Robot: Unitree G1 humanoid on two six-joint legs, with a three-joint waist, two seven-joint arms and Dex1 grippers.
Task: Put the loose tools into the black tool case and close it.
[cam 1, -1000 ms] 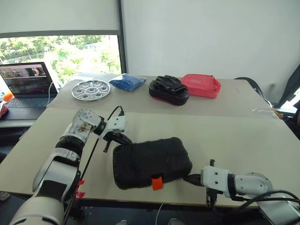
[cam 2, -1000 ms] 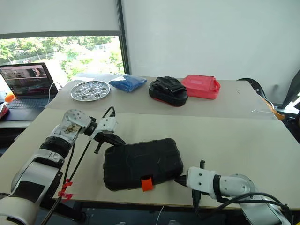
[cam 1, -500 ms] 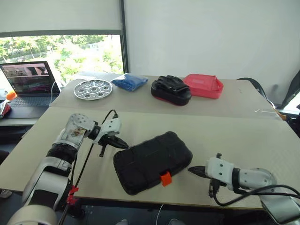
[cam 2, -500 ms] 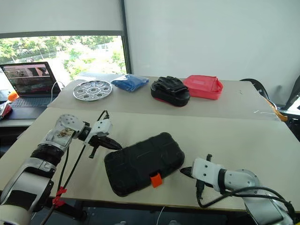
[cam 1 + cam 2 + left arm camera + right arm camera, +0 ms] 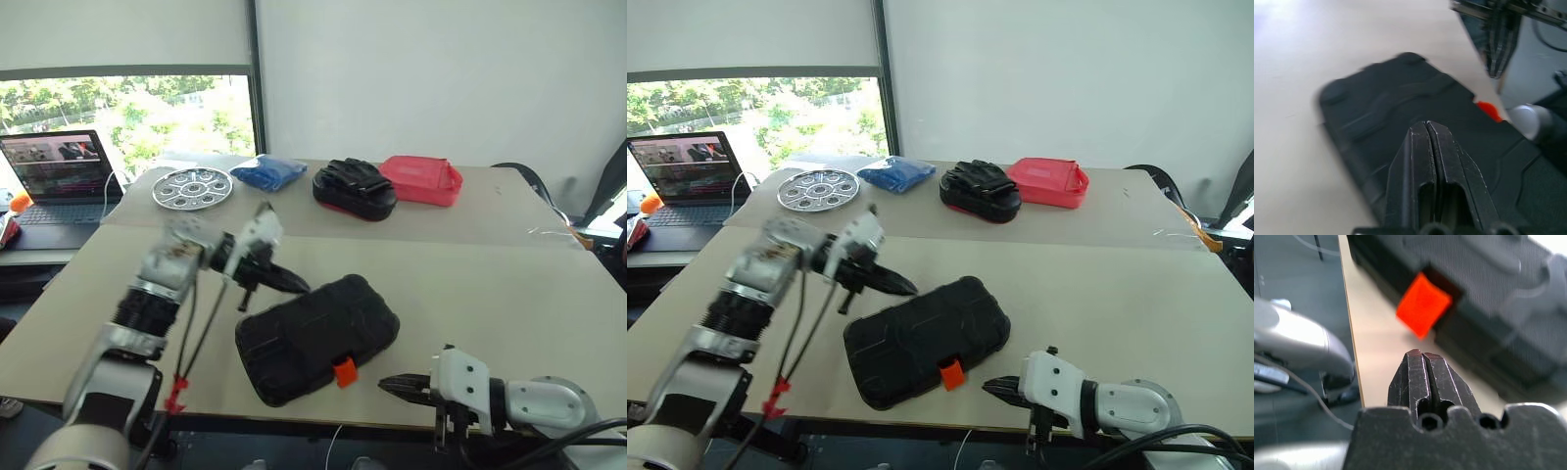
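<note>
The black tool case (image 5: 316, 338) lay closed on the near bench (image 5: 509, 294), turned askew, with its orange latch (image 5: 344, 371) facing the near edge. The left tool (image 5: 297, 286) hung above the far left corner of the case, its two black fingers pressed together and holding nothing; in the left wrist view the closed fingers (image 5: 1427, 161) pointed across the textured shell, and whether they touched it could not be told from the blurred picture. The right tool (image 5: 389, 384) lay low at the near edge of the bench, just right of the latch and apart from it, its fingers likewise together and empty. On the far bench (image 5: 470, 211) stood, from left to right, a round silver tray (image 5: 190, 188), a blue bundle (image 5: 266, 172), a black bundle with a red underside (image 5: 354, 189) and a red pouch (image 5: 421, 179). An open laptop (image 5: 59, 176) stood at the far left.
</note>
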